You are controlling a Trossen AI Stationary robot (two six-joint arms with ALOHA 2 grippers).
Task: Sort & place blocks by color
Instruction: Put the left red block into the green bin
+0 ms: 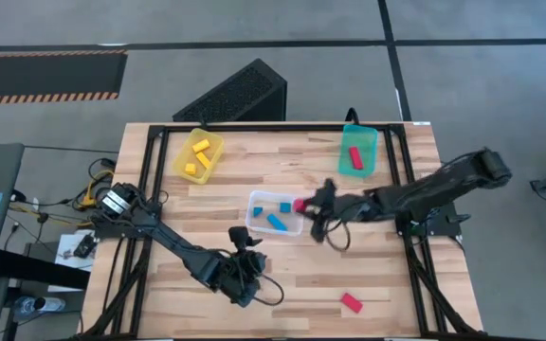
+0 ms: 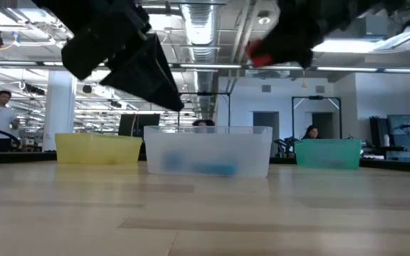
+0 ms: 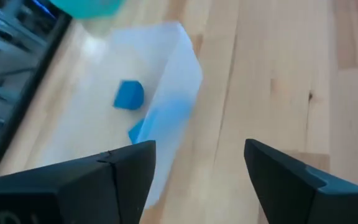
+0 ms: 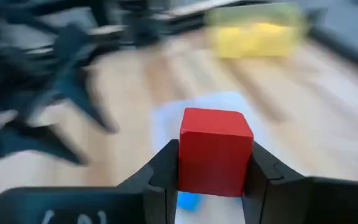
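My right gripper [image 1: 307, 205] hovers at the right edge of the clear bin [image 1: 254, 225], shut on a red cube [image 4: 215, 149], which also shows high above the table in the low view [image 2: 260, 57]. The clear bin holds blue blocks [image 1: 275, 222], also seen in the left wrist view [image 3: 129, 95]. My left gripper [image 1: 246, 239] is open and empty just near-side of the clear bin, its fingers [image 3: 197, 149] pointing past the bin's corner. Yellow blocks [image 1: 197, 157] lie in the yellow bin [image 1: 214, 142]. A red bar [image 1: 354, 157] lies in the teal bin [image 1: 369, 140]. Another red block [image 1: 351, 302] rests on the table. My right gripper pinches the red cube between its two fingers [image 4: 164, 169], one on each opposite side face [image 4: 188, 168]. The cube's top stands above the fingertips. The arm reaches in from the table's right side. The cube is lifted clear, high above the table.
The three bins stand across the far half of the table: yellow at the far left, clear in the middle, teal at the far right. The near half of the tabletop [image 1: 387, 284] is bare wood apart from the loose red block. People show in the room behind.
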